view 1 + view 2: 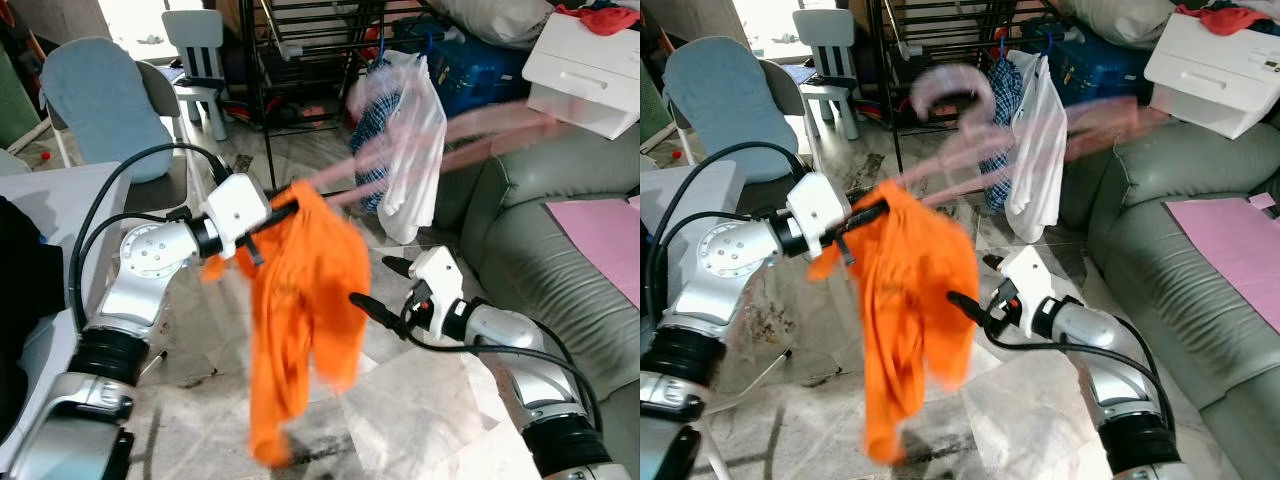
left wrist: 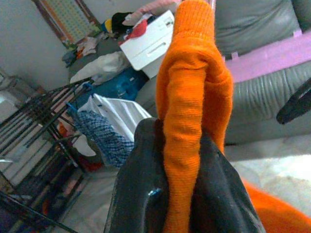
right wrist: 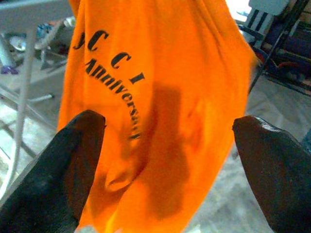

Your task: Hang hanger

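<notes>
An orange T-shirt (image 1: 300, 310) with black lettering hangs in mid-air over the floor. My left gripper (image 1: 280, 215) is shut on its top fold, and orange fabric is pinched between the black fingers (image 2: 141, 194). A pink hanger (image 1: 960, 95) rises from that fold toward the upper right, smeared by motion blur. My right gripper (image 1: 385, 285) is open just right of the shirt at mid-height. In the right wrist view its fingers (image 3: 63, 165) stand wide apart in front of the printed cloth (image 3: 155, 97), not touching it.
A black drying rack (image 1: 300, 50) stands behind, with a white shirt (image 1: 415, 150) and a checked garment (image 1: 372, 130) hanging on it. A grey-green sofa (image 1: 540, 270) with a pink sheet (image 1: 600, 230) is on the right. A blue-covered chair (image 1: 95, 100) and a white table (image 1: 60, 200) are on the left.
</notes>
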You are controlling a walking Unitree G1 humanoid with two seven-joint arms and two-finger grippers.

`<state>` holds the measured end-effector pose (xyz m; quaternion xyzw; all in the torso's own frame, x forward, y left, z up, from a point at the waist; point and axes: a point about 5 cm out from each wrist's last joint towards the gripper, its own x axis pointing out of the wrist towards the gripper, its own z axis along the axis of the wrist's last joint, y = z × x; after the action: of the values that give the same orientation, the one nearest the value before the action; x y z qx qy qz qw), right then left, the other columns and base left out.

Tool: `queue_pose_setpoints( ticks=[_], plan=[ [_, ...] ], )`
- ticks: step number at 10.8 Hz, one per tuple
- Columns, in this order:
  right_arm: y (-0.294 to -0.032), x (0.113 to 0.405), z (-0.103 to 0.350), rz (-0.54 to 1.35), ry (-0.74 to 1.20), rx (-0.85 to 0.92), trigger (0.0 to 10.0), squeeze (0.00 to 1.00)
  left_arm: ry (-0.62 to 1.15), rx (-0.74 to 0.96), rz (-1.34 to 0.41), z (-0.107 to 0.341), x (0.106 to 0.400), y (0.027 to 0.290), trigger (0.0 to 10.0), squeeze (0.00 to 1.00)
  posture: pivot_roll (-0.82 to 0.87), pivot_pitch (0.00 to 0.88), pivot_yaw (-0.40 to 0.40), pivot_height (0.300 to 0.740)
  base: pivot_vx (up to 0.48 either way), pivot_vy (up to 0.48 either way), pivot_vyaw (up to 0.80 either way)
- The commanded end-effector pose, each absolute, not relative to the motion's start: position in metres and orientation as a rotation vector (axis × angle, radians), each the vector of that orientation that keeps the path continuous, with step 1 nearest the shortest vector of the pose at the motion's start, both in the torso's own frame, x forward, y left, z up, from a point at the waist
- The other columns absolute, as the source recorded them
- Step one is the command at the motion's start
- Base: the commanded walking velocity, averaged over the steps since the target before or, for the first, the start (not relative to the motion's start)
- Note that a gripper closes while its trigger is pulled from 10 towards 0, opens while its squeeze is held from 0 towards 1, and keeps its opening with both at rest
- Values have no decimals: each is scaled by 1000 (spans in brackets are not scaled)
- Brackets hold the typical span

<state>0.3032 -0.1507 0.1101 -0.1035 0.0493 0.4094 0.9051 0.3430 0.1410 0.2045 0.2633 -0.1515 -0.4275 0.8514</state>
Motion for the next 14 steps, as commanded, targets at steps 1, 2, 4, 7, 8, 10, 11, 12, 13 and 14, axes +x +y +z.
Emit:
queue_pose_setpoints(
  ticks=[1,2,4,7,8,10,11,12,13,14],
  plan=[
    [-153,303,109,846,100,-219,10000,0,-368,553,-907,218,344,140,0,0,-91,32,26,740,0,0,0],
    [-154,303,109,838,96,-198,10000,0,-357,581,-903,215,344,142,0,0,-91,33,28,740,0,0,0],
    [-172,310,110,726,115,-87,10000,0,-277,652,-861,198,348,160,0,0,-96,34,33,740,0,0,0],
    [-192,332,103,409,236,8,10000,0,-275,445,-949,187,330,146,0,0,-97,41,22,740,0,0,0],
    [-189,335,104,414,244,7,10000,0,-257,400,-986,184,324,143,0,0,-96,42,19,740,0,0,0],
    [-188,345,106,374,271,2,10000,0,-231,277,-1073,182,310,136,0,0,-94,42,16,740,0,0,0],
    [-188,348,108,360,274,38,10000,0,-182,279,-1151,176,299,134,0,0,-92,43,14,740,0,0,0],
    [-187,350,111,373,278,74,10000,0,-126,366,-1213,162,292,137,0,0,-97,43,13,740,0,0,0],
    [-187,350,112,388,280,74,10000,0,-89,390,-1295,159,285,135,0,0,-98,43,12,740,0,0,0],
    [-185,350,114,424,284,117,10000,0,-87,460,-1327,157,284,131,0,0,-98,42,11,740,0,0,0]
  ],
)
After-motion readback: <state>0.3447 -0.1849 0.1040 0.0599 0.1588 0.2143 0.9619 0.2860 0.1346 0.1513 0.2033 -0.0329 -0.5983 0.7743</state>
